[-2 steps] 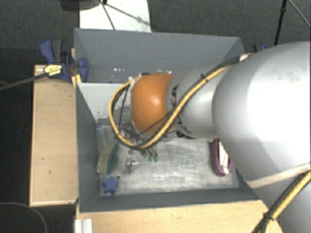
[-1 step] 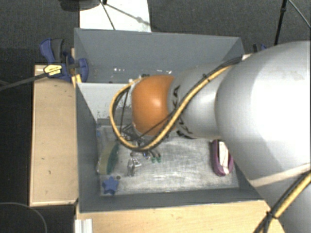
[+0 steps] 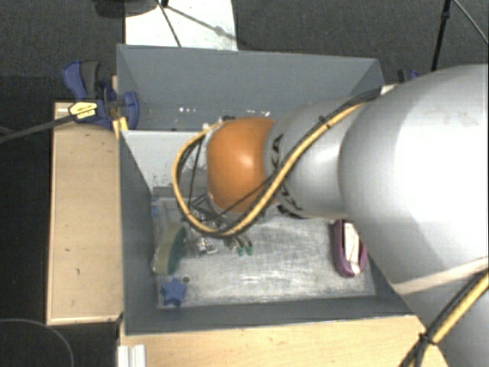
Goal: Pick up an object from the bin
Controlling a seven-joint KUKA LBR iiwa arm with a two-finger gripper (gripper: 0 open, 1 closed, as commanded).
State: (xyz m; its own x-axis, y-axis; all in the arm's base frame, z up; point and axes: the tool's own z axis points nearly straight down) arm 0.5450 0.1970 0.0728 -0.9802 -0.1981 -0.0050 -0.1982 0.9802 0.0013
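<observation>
grey metal bin with steep walls. reaches in from the right: silver arm, orange cover, gripper low over the floor's left part, open or closed impossible to tell. far right, purple-and-white oblong. just left of gripper, flat green-and-tan piece by the left wall. front left corner, small blue knobbly bit.

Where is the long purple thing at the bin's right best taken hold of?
The purple thing lies flat, long and narrow, so probably grip its middle from straight above, closing across the narrow width. Bare floor lies on its left; the arm hides its right.
</observation>
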